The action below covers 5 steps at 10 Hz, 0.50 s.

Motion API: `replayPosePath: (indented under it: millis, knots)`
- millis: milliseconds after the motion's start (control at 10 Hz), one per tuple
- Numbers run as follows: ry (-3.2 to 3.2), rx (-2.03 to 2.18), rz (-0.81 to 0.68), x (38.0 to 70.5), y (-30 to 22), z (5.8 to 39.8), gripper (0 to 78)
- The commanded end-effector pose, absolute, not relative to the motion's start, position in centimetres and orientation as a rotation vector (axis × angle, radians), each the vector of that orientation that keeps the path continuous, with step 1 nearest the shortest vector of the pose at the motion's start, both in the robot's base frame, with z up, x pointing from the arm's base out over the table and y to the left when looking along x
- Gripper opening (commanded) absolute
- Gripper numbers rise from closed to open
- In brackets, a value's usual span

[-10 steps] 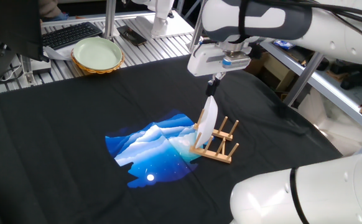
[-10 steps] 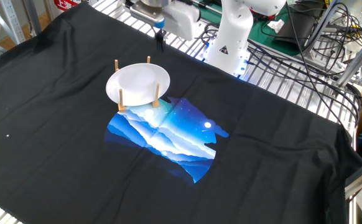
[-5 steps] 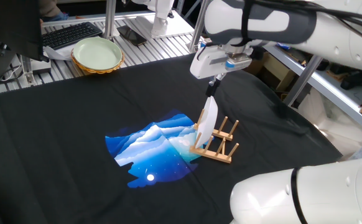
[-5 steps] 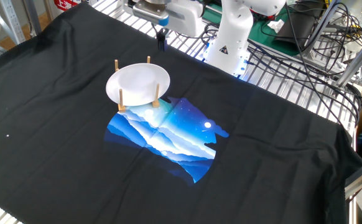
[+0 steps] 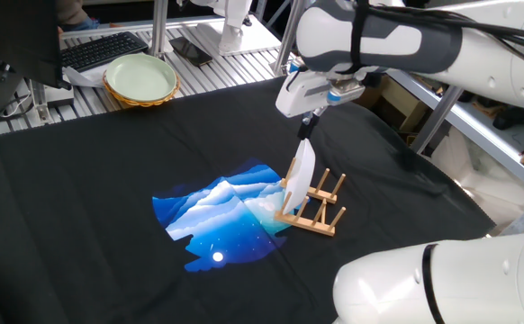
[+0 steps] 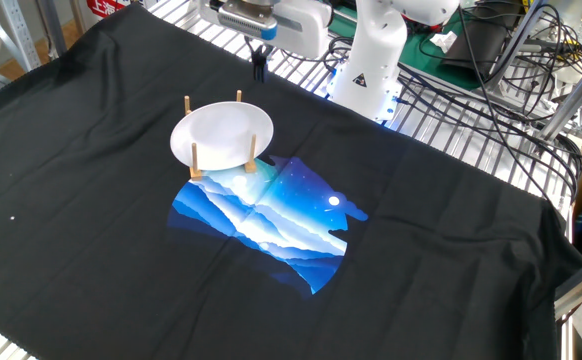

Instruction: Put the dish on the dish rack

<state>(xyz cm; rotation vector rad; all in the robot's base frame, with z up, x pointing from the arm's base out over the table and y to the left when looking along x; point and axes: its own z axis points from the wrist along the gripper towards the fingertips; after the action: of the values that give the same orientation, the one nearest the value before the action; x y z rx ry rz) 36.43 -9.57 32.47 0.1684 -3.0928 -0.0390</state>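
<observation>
Dish stands on edge in the rack, leaning between the pegs on the bench. My hand has stayed still over the last second and now sits above the dish rim, not touching from what I see. Fingers look close together; can't tell for sure. Placement looks done, just retreat left.

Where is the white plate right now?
The white plate stands on edge in the wooden rack, between its pegs, at the edge of the blue picture on the black cloth, with the gripper just above it.
</observation>
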Motion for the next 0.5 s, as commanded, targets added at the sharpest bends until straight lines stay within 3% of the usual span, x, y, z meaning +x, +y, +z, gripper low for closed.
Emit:
replayPosePath:
  millis: [100, 500]
  knots:
    - [-3.091, 0.069, -0.053, 37.1, -5.5, 32.0, 1.3]
    - [-3.093, 0.011, -0.04, 37.2, -1.7, 31.2, 1.3]
